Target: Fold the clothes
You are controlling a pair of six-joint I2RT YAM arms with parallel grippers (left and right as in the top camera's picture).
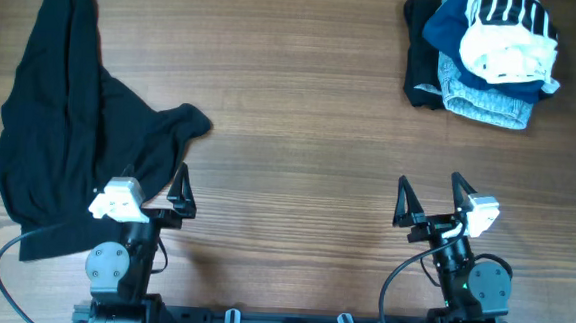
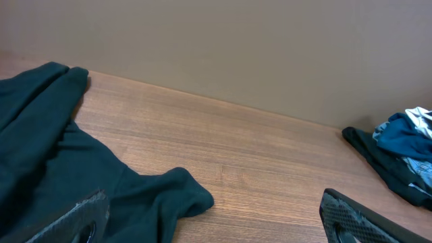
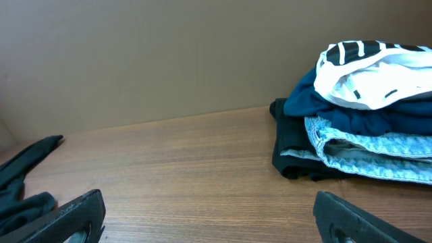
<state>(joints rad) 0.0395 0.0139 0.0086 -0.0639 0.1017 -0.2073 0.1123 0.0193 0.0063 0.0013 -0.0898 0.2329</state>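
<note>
A black garment lies spread and rumpled on the left of the wooden table, one fold reaching toward the middle. It also shows in the left wrist view. My left gripper is open and empty at the garment's near right edge, one finger over the cloth. A pile of clothes, black, blue, light blue and striped white, sits at the far right; it also shows in the right wrist view. My right gripper is open and empty over bare wood, well short of the pile.
The table is wood-grained. A beige wall stands behind its far edge. Cables and the arm bases run along the near edge.
</note>
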